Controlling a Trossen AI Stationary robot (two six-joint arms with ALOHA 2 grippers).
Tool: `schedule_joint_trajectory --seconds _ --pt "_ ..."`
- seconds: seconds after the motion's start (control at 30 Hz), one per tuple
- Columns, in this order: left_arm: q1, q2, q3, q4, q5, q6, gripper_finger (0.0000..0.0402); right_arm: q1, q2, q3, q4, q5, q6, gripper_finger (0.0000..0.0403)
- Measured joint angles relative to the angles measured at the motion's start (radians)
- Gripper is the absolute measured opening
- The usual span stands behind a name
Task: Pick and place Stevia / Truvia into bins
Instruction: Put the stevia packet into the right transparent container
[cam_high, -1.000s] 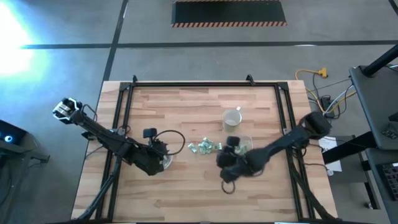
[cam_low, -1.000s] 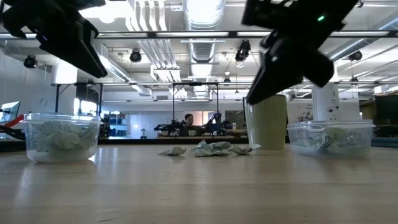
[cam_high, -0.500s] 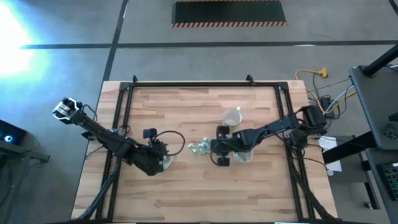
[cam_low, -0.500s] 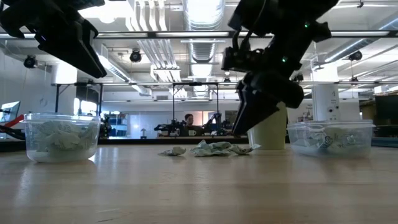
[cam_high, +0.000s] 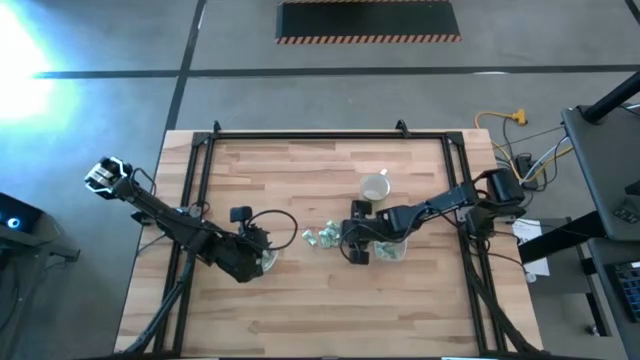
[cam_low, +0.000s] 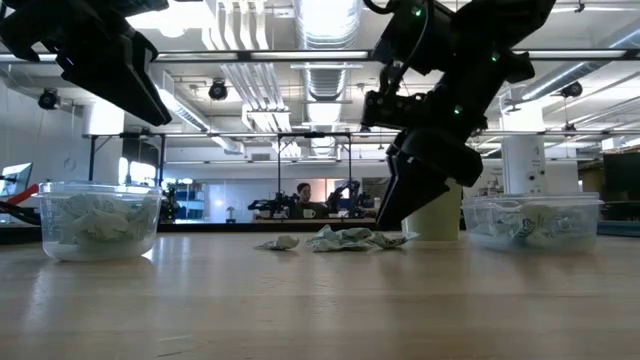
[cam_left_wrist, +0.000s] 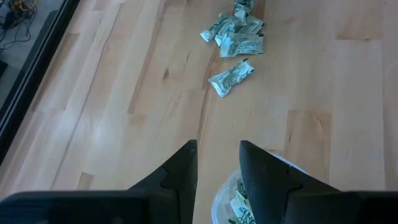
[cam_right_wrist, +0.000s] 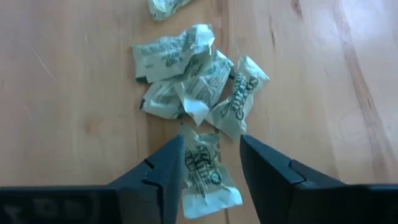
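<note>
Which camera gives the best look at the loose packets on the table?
The right wrist view: the packets fill it, printing visible, one lying between the right gripper's open jaws. The left wrist view shows them farther off, the high view as specks, the low view edge-on.

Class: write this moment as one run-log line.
right claw: open, over a Truvia packet at pile | left claw: open, above round bin | packets on table

A pale wooden table (cam_high: 320, 300) with a black frame stands on a grey concrete floor (cam_high: 300, 95). Beyond the table's far edge lies a dark floor mat (cam_high: 368, 20) edged with hazard stripes. Behind the table, the room shows ceiling ducts (cam_low: 325, 30), strip lights (cam_low: 235, 25), and a person (cam_low: 302, 195) seated at distant benches.
</note>
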Motion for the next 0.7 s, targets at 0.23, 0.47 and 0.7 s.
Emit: schedule_joint_trajectory --seconds 0.23,0.47,0.7 --pt "0.000 0.000 0.000 0.001 0.000 -0.001 0.0102 -0.001 0.015 -0.001 0.027 0.001 -0.001 0.0161" --pt "0.000 0.001 -0.001 0.001 0.000 -0.001 0.0102 -0.008 0.072 0.001 0.050 0.001 -0.046 0.0156" --pt "-0.001 0.001 -0.002 0.001 0.003 0.000 0.0102 -0.009 0.065 0.004 0.031 0.006 -0.046 0.0131"
